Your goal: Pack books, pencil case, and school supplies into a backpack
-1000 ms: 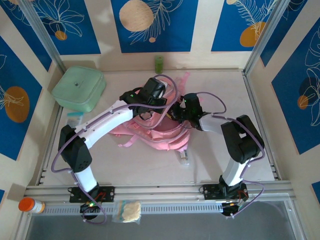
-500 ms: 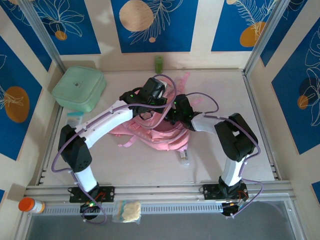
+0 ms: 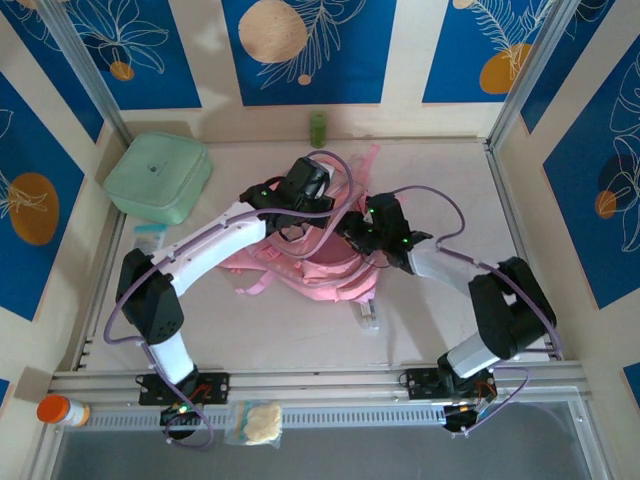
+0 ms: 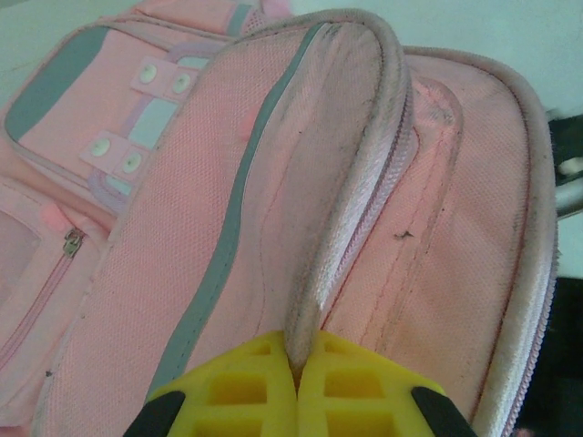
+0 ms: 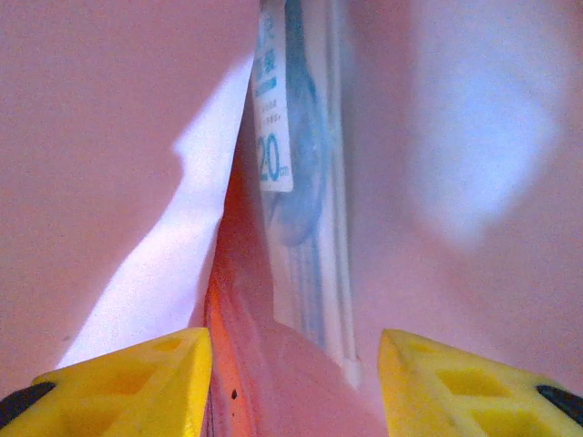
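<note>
A: Floppy pink backpack (image 3: 325, 272) on the table (image 3: 250, 330), zero stiffness. Left gripper (image 4: 296, 364) jaws clamped on the flap's piped rim, probably the firmest spot.
B: Yep. Right gripper (image 5: 296, 364) inside, jaws apart, empty. Thin, slippery-looking packet (image 5: 291, 137) just ahead; pinch an edge.

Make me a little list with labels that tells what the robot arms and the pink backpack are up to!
backpack: pink, lying in the middle of the table
left gripper: shut, pinching the edge of the backpack's flap
right gripper: open, inside the backpack
packet: white and light-blue, inside the backpack, ahead of the right gripper, not gripped
clear-grey piece: on the table, by the backpack's near side
mint-green box: far left corner, lid on
green bottle: by the back wall
</note>
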Controlling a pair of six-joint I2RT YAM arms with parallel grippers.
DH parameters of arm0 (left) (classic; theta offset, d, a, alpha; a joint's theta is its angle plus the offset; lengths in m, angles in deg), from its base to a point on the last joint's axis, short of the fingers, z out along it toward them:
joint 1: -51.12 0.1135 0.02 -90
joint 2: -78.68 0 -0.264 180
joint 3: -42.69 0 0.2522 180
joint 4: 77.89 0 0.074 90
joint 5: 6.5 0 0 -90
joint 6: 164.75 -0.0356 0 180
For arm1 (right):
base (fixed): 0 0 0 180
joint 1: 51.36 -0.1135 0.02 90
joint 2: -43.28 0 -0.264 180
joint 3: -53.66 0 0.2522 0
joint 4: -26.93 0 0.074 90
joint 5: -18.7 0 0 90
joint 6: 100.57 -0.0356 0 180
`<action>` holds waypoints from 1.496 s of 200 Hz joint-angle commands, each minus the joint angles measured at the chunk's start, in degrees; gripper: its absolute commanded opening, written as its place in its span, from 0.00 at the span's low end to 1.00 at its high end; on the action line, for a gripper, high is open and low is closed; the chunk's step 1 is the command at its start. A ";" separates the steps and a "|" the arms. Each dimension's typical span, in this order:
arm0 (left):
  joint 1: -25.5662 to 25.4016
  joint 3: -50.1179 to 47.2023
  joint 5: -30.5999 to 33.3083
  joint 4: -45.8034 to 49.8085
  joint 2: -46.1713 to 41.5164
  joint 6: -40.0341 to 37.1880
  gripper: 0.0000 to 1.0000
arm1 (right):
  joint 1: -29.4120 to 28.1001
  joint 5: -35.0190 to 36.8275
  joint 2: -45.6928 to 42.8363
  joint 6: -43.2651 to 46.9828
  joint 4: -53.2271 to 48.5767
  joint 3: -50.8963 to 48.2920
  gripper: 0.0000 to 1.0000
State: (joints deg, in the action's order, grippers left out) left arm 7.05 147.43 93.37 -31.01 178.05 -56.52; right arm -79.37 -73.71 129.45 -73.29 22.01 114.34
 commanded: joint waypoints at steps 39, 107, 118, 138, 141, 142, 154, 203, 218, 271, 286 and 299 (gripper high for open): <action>0.84 -2.14 -2.31 -5.39 -1.15 2.03 0.00 | 8.27 -5.18 -14.11 10.14 -13.85 -4.91 0.53; 0.83 -6.22 -8.84 -8.72 2.47 5.27 0.00 | 14.18 -7.78 -24.90 18.29 -28.48 -4.07 0.36; 0.78 -6.68 -10.00 -9.55 3.37 6.03 0.00 | 12.82 -7.07 -25.26 19.62 -30.01 -3.28 0.36; 0.83 -6.87 -14.46 -11.11 4.79 6.92 0.01 | 10.04 -4.10 -24.68 21.62 -33.69 -1.22 0.36; 0.78 -6.80 -15.17 -11.10 4.93 6.91 0.06 | 9.59 -3.77 -24.57 21.94 -34.02 -0.95 0.36; 0.76 -6.79 -15.42 -11.08 4.94 6.99 0.07 | 9.48 -3.62 -24.52 22.03 -34.13 -0.86 0.36; 0.78 -7.23 -17.50 -11.03 4.22 7.25 0.28 | 7.60 -1.89 -24.12 22.96 -35.79 0.21 0.38; 2.36 -18.88 -18.95 -14.98 -9.82 10.07 0.55 | -1.95 5.92 -20.83 25.25 -41.48 4.43 0.42; 4.11 -24.71 -17.75 -16.25 -15.04 12.72 0.58 | -5.25 7.87 -18.91 25.11 -42.53 5.31 0.42; 11.11 -42.27 -14.86 -19.79 -27.34 22.35 0.63 | -16.08 15.79 -10.54 24.61 -45.76 10.79 0.39; 12.45 -46.67 -13.85 -22.40 -29.44 25.95 0.65 | -18.62 18.78 -8.39 22.73 -47.21 12.64 0.39; 13.48 -49.86 -15.61 -26.53 -29.35 28.58 0.66 | -20.66 17.73 -6.60 23.72 -45.85 13.20 0.38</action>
State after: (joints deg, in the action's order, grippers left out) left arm 18.72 102.34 77.98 -50.94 150.25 -34.81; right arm -97.07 -59.09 120.67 -49.55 -22.25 124.89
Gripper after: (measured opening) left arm 0.652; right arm 0.388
